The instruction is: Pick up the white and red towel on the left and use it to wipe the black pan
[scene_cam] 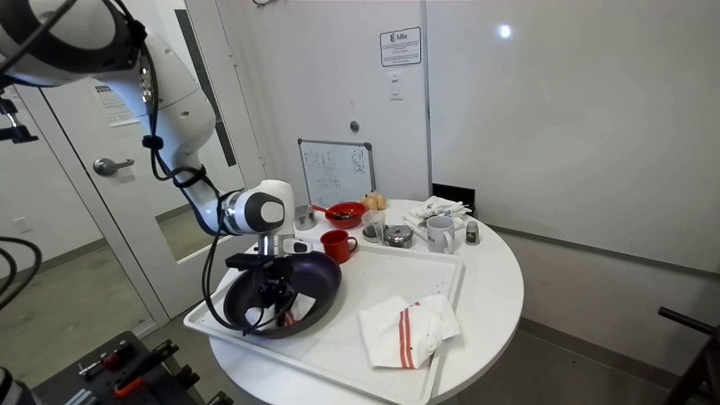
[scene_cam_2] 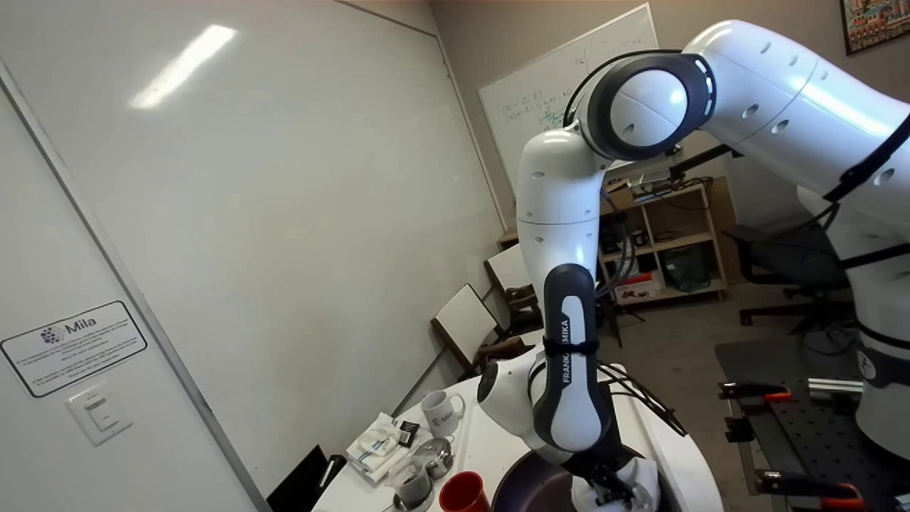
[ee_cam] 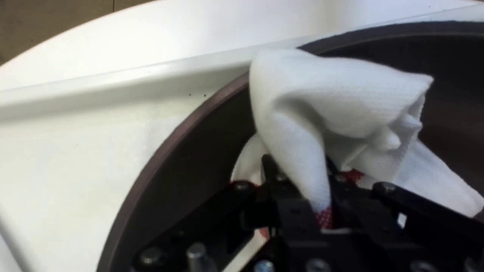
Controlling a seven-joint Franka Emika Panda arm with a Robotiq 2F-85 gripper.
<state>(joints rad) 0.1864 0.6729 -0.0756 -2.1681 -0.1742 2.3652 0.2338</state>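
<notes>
Wiping the pan (scene_cam: 318, 280) with jaws of the gripper (ee_cam: 300, 166) clenched on the towel (ee_cam: 325, 90), press lightly and overlap strokes from near to far, left to right.

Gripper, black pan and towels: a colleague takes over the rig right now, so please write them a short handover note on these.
Gripper: shut on a fold of the white and red towel, down inside the black pan.
Where things are: the pan sits on the white tray; a second red-striped towel lies by the tray's edge, apart from the pan.
Done: towel gripped and in the pan.
Left: wiping, or finishing it; these pictures cannot show how much has been wiped.
</notes>
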